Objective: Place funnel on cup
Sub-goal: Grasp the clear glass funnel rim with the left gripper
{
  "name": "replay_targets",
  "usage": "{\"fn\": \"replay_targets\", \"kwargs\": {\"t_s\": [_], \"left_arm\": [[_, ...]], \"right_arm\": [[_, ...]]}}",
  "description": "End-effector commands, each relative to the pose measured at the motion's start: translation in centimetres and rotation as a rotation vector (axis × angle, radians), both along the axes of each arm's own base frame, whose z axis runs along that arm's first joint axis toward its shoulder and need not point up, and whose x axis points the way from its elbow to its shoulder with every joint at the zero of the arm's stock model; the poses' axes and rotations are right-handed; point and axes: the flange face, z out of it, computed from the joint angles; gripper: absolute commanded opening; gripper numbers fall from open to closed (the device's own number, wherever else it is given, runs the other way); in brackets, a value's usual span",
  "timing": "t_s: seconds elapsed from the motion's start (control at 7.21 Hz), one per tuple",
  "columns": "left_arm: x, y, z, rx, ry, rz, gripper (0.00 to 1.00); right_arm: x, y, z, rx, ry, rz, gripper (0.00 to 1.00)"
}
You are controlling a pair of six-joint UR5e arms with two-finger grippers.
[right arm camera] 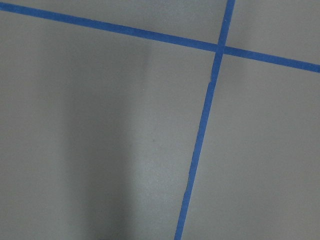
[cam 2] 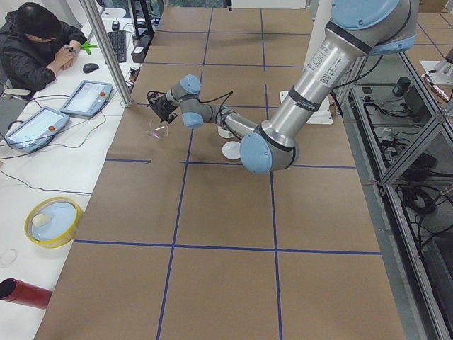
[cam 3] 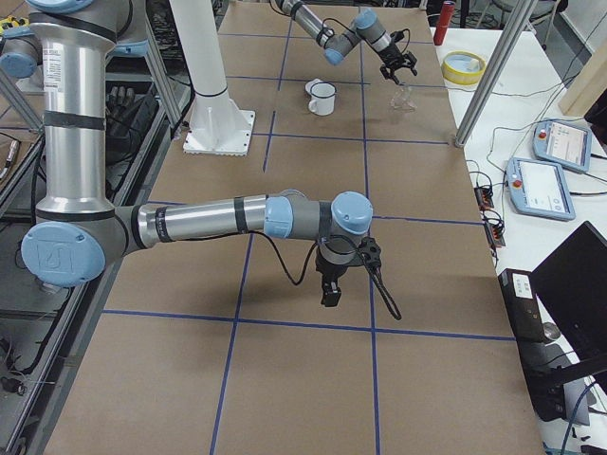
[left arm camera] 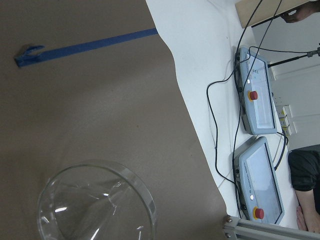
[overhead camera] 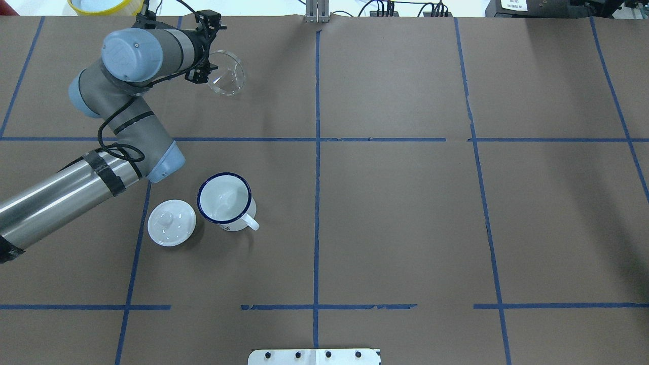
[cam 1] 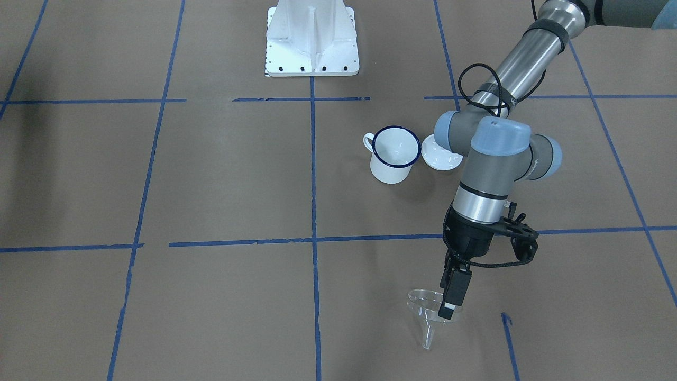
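Note:
The clear funnel (cam 1: 426,313) is near the table's far edge, stem pointing down; it also shows in the overhead view (overhead camera: 226,73) and fills the lower left of the left wrist view (left arm camera: 95,205). My left gripper (cam 1: 451,302) (overhead camera: 204,71) is open near the funnel's rim. The white cup (cam 1: 392,153) (overhead camera: 224,200) with a dark blue rim stands upright and open, well away from the funnel, nearer the robot's base. My right gripper (cam 3: 329,292) shows only in the exterior right view, over bare table paper; I cannot tell whether it is open or shut.
A white round lid with a knob (cam 1: 441,153) (overhead camera: 171,222) lies right beside the cup. The left arm's elbow (overhead camera: 162,162) hangs close over the lid and cup. A yellow bowl (overhead camera: 104,5) and teach pendants (left arm camera: 257,100) sit beyond the table's far edge.

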Motion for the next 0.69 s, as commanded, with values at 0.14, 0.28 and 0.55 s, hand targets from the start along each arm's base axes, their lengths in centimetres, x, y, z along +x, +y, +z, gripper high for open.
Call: {"fn": "replay_targets", "kwargs": {"t_s": [0.14, 0.28, 0.55], "left_arm": [[2.48, -0.48, 2.61, -0.023, -0.012, 0.013, 0.73], [2.5, -0.47, 2.65, -0.015, -0.019, 0.019, 0.01], [2.3, -0.46, 2.47, -0.006, -0.011, 0.016, 0.0]], "right_arm": [[0.0, 0.0, 0.0, -0.001, 0.0, 0.001, 1.0], [0.0, 0.0, 0.0, 0.0, 0.0, 0.0, 1.0], [0.0, 0.0, 0.0, -0.001, 0.0, 0.001, 1.0]]}}
